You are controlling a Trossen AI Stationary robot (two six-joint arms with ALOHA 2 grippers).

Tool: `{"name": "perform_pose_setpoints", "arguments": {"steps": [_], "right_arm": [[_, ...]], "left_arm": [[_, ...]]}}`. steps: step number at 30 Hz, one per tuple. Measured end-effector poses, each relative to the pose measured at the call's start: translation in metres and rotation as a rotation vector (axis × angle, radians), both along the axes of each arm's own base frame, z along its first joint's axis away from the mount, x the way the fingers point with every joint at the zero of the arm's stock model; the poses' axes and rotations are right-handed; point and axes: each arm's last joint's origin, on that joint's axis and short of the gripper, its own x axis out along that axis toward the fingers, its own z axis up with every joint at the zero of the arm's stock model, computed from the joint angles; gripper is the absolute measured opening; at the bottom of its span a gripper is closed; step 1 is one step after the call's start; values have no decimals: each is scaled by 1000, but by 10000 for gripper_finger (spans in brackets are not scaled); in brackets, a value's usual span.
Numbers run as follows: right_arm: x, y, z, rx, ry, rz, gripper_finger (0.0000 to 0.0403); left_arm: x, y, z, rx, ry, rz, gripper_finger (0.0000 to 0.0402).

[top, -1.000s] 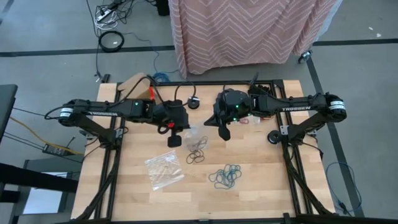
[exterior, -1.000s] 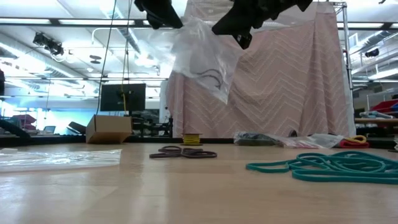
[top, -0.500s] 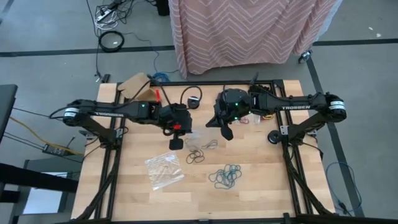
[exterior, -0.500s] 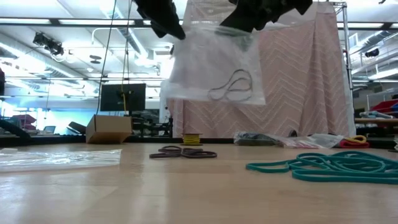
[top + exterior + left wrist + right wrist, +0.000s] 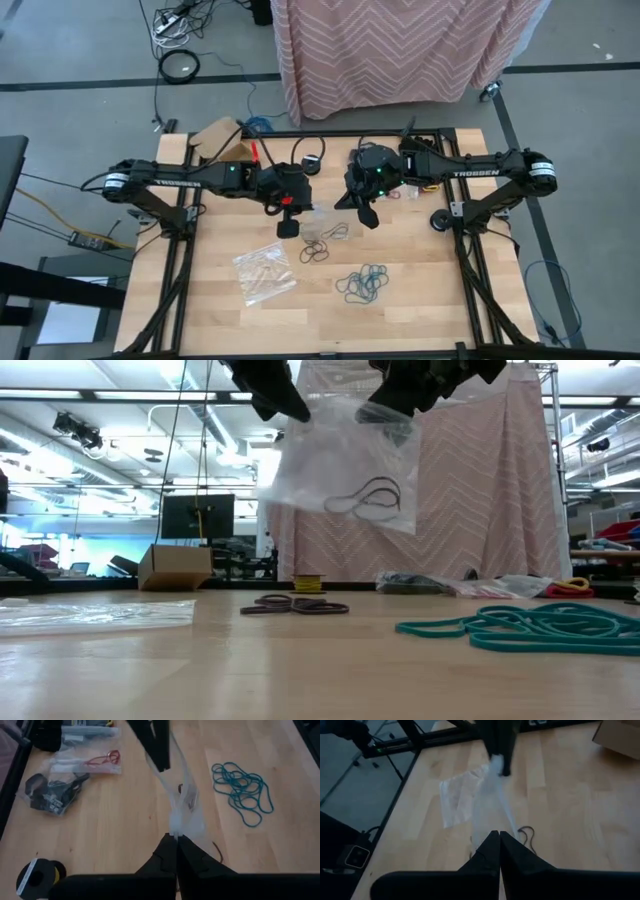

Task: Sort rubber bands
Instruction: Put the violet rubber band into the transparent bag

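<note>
Crinkly clear bag (image 5: 345, 475) w/ black loops (image 5: 366, 500) inside, pinched taut btwn left fingers (image 5: 283, 408) & right fingers (image 5: 392, 402), teal bands (image 5: 528, 628) on wood.

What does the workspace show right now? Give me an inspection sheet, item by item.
Surface: light wooden table, no spills seen.
Job's things: teal rubber bands in a loose pile; dark rubber bands on the wood; a few dark bands inside the clear plastic bag held in the air.
Clutter: second clear plastic bag lying flat; brown cardboard box; bagged red bands.
Grippers: left gripper and right gripper both shut on the lifted bag's top edge.
Cables: coils on the grey floor behind the table.
Surroundings: pink zigzag-patterned cloth; nobody seen.
</note>
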Motion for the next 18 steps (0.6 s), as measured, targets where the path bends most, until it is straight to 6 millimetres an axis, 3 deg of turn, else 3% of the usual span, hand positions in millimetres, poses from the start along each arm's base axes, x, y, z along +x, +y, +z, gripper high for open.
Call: {"name": "perform_pose_setpoints", "arguments": {"steps": [10,18], "right_arm": [[0,6,1,-11,-23,92,7],[0,5,1,84,-6,87,107]], "left_arm": [[4,0,5,-7,-68,-9,0],[6,0,8,-5,-103,-12,0]]}}
